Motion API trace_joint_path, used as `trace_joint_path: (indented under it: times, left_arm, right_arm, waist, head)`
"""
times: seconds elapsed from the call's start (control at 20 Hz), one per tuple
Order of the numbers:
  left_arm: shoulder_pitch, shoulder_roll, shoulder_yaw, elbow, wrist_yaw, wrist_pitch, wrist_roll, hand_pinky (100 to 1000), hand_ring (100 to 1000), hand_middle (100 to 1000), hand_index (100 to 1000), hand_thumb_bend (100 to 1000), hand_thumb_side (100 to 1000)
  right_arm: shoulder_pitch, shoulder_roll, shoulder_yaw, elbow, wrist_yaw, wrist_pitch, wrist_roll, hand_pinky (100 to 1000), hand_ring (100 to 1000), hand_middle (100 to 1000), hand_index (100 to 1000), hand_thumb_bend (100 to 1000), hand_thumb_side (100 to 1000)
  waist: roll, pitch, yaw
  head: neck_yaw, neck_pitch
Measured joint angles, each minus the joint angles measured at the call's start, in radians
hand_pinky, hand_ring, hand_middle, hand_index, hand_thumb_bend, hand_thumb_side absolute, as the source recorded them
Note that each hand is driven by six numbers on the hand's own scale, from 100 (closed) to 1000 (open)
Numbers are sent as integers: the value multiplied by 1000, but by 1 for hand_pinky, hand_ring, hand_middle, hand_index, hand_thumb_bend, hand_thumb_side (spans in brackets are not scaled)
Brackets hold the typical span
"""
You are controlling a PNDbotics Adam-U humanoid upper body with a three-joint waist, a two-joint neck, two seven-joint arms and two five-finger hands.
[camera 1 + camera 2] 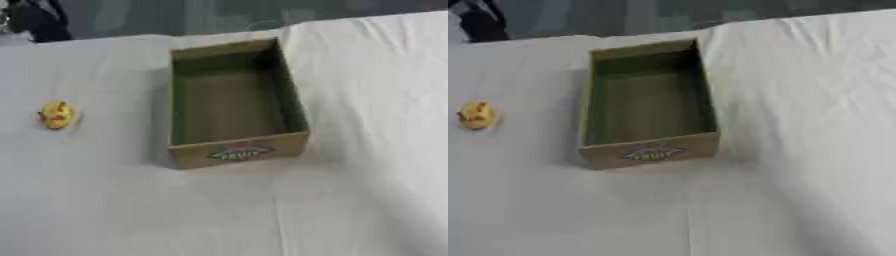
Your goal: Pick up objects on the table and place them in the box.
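Cardboard box standing open on a white tablecloth, long axis running away from the camera, green lining visible inside and nothing seen in it. Small yellow toy with red markings lying on the cloth to the left of the box, well apart from it and roughly level with its middle. Neither robot hand appears in either view, so the state of the fingers cannot be told, nor the toy's position relative to them. Printed label on the near end wall of the box: an emblem with lettering that reads "FRUIT".
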Motion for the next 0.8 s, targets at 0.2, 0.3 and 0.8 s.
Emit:
trace_joint_path:
  times: [0.2, 0.3, 0.8]
  left_arm:
    - [-37, -4, -29, 55, -35, -37, -77, 714, 801, 788, 934, 1000, 1000]
    - [-56, -6, -42, 85, -42, -50, -103, 725, 814, 806, 942, 1000, 1000]
    - [-137, -50, -91, 231, -98, -115, -196, 757, 863, 852, 977, 1000, 1000]
  right_arm:
    - [0, 0, 3, 0, 0, -2, 3, 739, 758, 744, 849, 100, 811]
    - [0, 0, 3, 0, -1, -3, 4, 739, 759, 744, 850, 100, 813]
    - [0, 0, 9, 0, -1, -6, 12, 740, 760, 745, 850, 100, 814]
  waist:
    - [1, 0, -2]
    - [1, 0, -3]
    - [4, 1, -7]
  head:
    - [7, -1]
    - [10, -1]
    - [19, -10]
